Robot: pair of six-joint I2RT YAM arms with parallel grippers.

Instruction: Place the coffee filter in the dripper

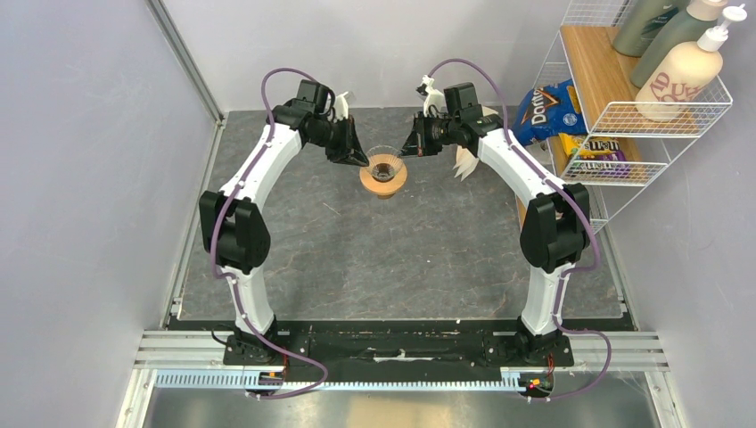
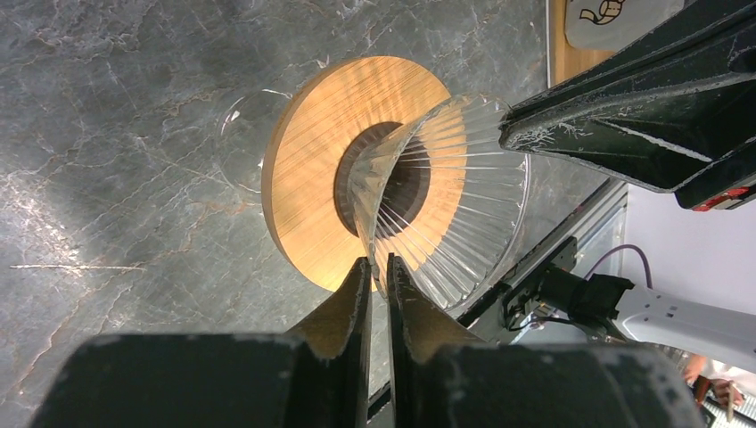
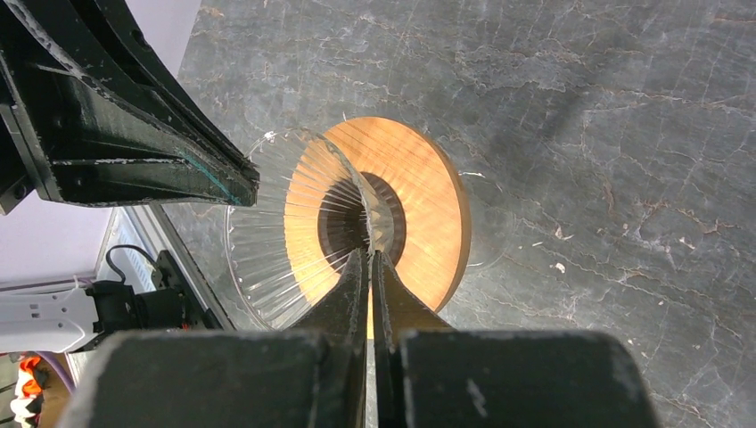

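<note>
The dripper (image 1: 383, 174), a clear ribbed glass cone in an orange-tan wooden ring collar, sits at the back middle of the dark stone table. My left gripper (image 1: 361, 160) pinches its glass rim from the left; in the left wrist view the jaws (image 2: 379, 263) stand nearly together with the rim of the dripper (image 2: 312, 178) between them. My right gripper (image 1: 406, 152) grips the opposite rim, its jaws (image 3: 368, 254) shut on the glass of the dripper (image 3: 428, 205). A white paper piece, the coffee filter (image 1: 464, 164), lies behind the right arm, partly hidden.
A white wire shelf (image 1: 624, 111) with bottles (image 1: 682, 76) stands at the back right. A blue chip bag (image 1: 546, 109) and a candy bag (image 1: 595, 153) lie on its lower tiers. Grey walls close in left and right. The arm bases sit on a rail (image 1: 401, 357) at the near edge.
</note>
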